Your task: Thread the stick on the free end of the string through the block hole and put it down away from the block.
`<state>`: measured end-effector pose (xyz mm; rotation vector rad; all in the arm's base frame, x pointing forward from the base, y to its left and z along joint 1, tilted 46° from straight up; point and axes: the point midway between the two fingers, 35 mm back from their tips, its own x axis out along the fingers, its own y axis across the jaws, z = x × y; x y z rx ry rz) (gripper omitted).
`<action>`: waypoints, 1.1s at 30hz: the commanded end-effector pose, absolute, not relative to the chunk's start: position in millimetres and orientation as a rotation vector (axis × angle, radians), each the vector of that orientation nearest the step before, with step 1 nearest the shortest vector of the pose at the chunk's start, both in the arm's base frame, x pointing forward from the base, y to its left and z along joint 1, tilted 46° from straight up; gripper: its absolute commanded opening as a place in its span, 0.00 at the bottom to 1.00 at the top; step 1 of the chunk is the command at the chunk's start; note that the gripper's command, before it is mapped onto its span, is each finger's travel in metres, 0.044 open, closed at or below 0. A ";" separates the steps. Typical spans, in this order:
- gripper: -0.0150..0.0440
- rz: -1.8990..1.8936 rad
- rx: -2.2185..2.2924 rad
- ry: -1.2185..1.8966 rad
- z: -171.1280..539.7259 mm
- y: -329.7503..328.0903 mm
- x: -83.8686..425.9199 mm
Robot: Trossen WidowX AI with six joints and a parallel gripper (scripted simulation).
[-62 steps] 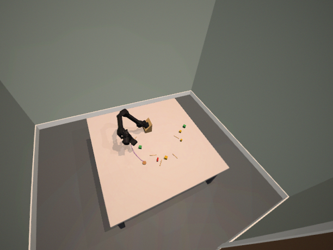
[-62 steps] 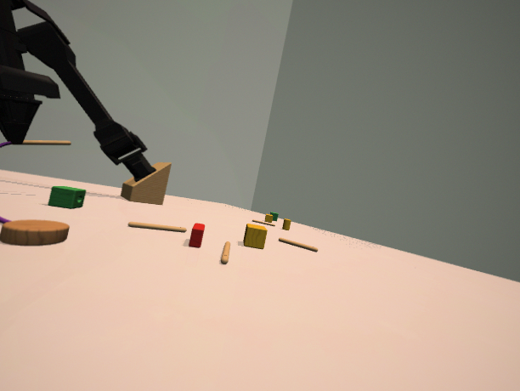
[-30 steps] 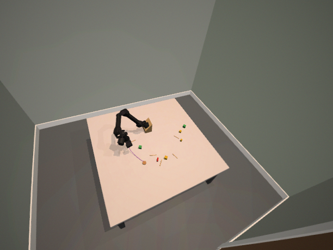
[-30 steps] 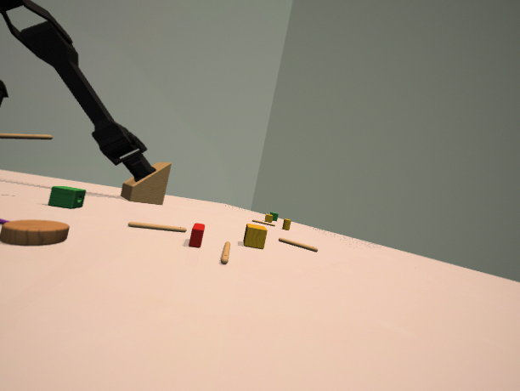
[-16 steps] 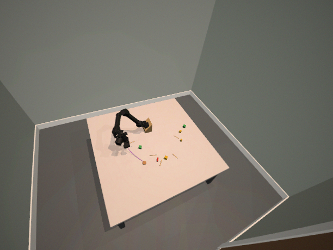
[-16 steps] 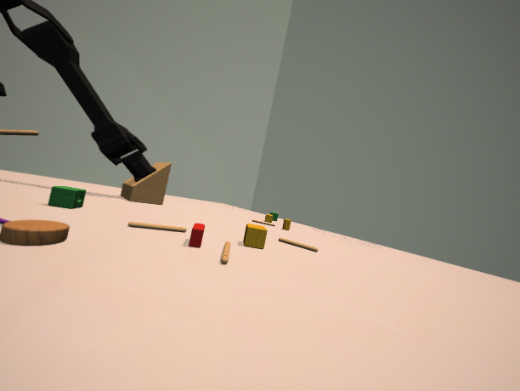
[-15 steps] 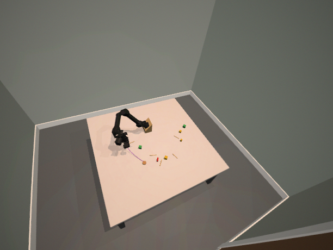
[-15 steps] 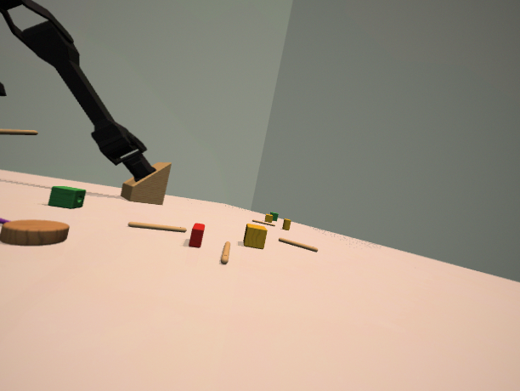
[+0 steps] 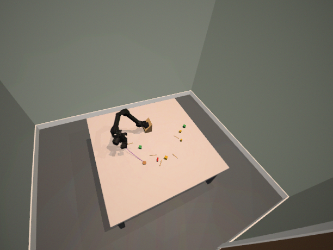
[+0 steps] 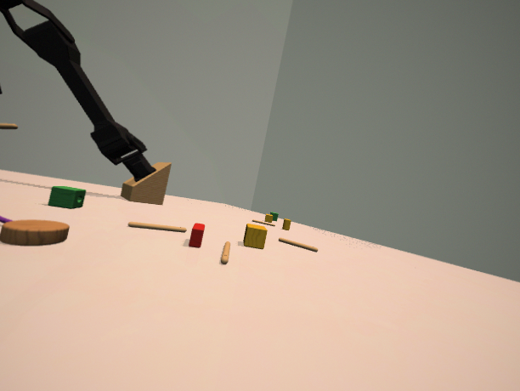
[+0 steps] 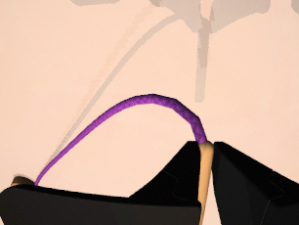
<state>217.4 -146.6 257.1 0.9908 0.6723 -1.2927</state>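
Note:
My gripper [image 9: 124,146] [image 11: 203,151] is shut on the thin wooden stick [image 9: 130,143] [image 10: 8,126] [image 11: 206,168] and holds it above the table, near the end with the string. The purple string [image 9: 135,155] [image 11: 151,99] runs from that end in an arc to the round wooden button [image 9: 144,162] [image 10: 34,234] [image 11: 21,180] on the table. The green block [image 9: 140,147] [image 10: 64,197] stands on the table, right of the gripper in the top view, with a round hole in one face. It is not in the wrist view. The fingertips are outside the exterior view.
The arm's wedge-shaped wooden base [image 9: 148,129] [image 10: 149,187] stands behind the green block. Loose sticks [image 9: 153,155] [image 10: 157,227], a red piece [image 9: 157,159] [image 10: 197,235] and a yellow block [image 9: 166,157] [image 10: 255,236] lie right of the button. More small blocks lie farther right.

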 end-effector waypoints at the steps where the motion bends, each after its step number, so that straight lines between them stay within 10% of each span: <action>1: 0.25 -1.293 1.038 0.622 264.9 -150.1 219.4; 33: 0.25 -1.374 1.075 0.424 267.8 -168.1 225.2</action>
